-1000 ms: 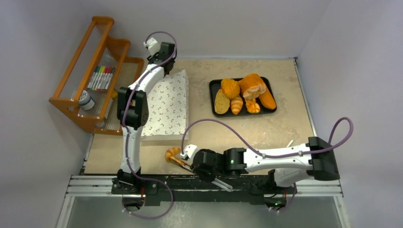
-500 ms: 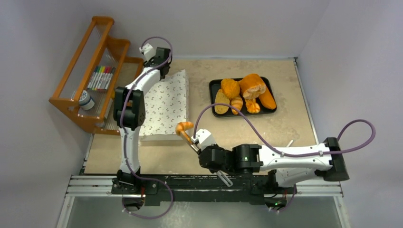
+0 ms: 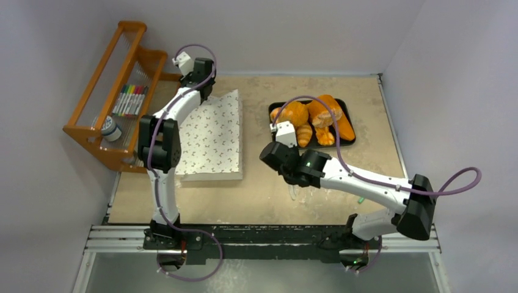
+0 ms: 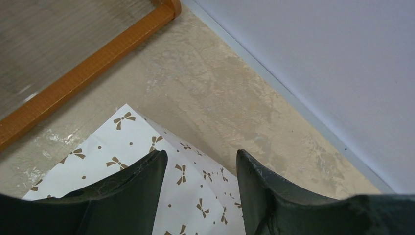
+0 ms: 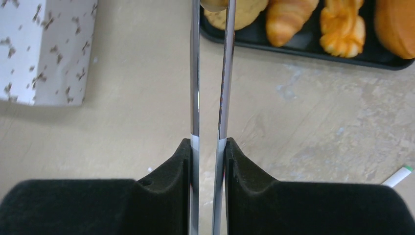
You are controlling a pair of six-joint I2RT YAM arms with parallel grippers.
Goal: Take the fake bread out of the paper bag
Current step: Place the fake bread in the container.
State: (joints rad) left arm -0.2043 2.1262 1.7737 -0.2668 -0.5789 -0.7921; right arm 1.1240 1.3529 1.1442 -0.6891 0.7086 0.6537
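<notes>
One wooden rack [image 3: 116, 97] holding marker pens [image 3: 129, 99] is set at the far left, on a tan table [image 3: 275, 195]. Next to it, the left gripper [image 4: 200, 156] is held over the far corner of the paper bag [image 3: 214, 137]. Its dark fingers [image 4: 132, 196] are parted, printed paper shows in the gap, and nothing is seen to be clamped. The bag, white with small bow marks, is laid flat left of centre.

Further right, the right gripper [image 5: 212, 14] is stretched to the left end of the black tray [image 5: 303, 53]. The long thin tongs it holds are drawn almost together, and a tan piece [image 5: 215, 4] of bread is pinched at their tips, with only its edge visible. On the tray, more fake bread [image 3: 324, 110] is already gathered: loaves, rolls and croissants.

The task is judged to be well advanced. The pinched piece is not yet set down, and whether any bread is left inside the bag cannot be told.
</notes>
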